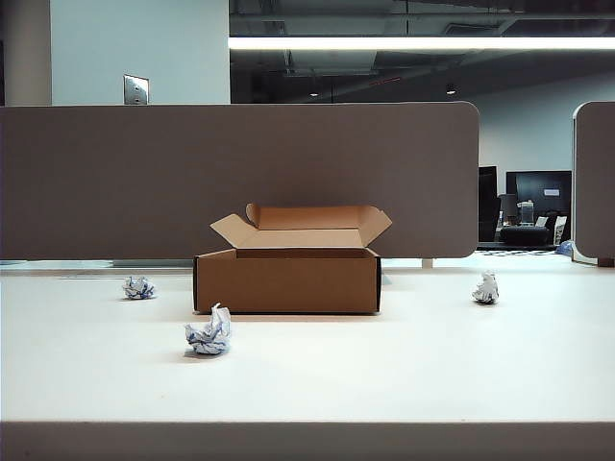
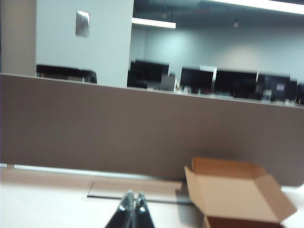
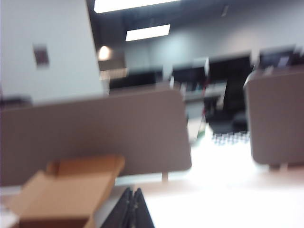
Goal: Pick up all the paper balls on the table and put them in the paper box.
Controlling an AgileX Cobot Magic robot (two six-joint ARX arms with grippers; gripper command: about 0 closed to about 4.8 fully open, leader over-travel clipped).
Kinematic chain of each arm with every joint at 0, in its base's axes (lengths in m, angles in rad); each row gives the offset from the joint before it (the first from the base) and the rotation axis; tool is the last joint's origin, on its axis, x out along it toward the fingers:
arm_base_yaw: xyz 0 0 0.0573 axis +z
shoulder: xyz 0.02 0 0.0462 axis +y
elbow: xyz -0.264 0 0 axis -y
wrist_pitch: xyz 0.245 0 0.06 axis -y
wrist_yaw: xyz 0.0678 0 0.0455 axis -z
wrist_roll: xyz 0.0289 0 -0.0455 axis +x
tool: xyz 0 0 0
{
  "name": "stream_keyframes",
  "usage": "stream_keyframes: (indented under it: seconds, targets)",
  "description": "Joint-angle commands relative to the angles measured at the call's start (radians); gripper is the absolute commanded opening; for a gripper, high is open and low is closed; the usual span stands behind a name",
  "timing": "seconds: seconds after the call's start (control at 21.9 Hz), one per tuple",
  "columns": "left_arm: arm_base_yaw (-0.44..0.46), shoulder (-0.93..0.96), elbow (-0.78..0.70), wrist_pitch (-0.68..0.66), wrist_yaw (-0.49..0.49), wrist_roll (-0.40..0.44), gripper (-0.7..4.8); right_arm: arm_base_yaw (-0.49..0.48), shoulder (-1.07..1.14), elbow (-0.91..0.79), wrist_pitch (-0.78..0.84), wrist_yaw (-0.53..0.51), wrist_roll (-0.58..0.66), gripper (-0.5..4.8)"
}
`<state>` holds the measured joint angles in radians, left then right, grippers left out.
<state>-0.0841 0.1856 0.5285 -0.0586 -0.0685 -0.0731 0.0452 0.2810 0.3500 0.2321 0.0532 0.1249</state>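
Note:
The brown paper box (image 1: 286, 279) stands open in the middle of the white table (image 1: 384, 365), its flaps raised. Three paper balls lie on the table: one at the left (image 1: 138, 287), one in front of the box's left corner (image 1: 209, 334), one at the right (image 1: 486, 288). Neither arm shows in the exterior view. In the left wrist view my left gripper (image 2: 134, 195) is shut and empty, with the box (image 2: 237, 192) beside it. The blurred right wrist view shows my right gripper (image 3: 132, 191) shut and empty, the box (image 3: 66, 192) to its side. No paper ball appears in either wrist view.
A grey-brown partition panel (image 1: 240, 178) runs behind the box along the table's back edge, with a second panel (image 1: 596, 182) at the far right. A cable slot (image 2: 133, 190) is set into the table near the partition.

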Motion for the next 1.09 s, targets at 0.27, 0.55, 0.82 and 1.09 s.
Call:
stream_keyframes:
  seconds: [0.27,0.55,0.82,1.09]
  targets:
    - [0.003,0.55,0.263,0.016,0.006,0.13,-0.05,0.021,0.624,0.437,-0.074,-0.056,-0.072,-0.05]
    - [0.002,0.931,0.458,0.015,0.124,0.151,-0.05,0.022,0.927,0.641,-0.126,-0.052,-0.107,-0.05]
    - [0.003,1.295,0.649,0.016,0.138,0.212,-0.02,0.03,1.156,0.737,-0.13,-0.053,-0.126,-0.05]
    - [0.003,1.567,0.8,0.016,0.172,0.214,1.61,0.076,1.359,0.805,-0.15,-0.052,-0.126,1.69]
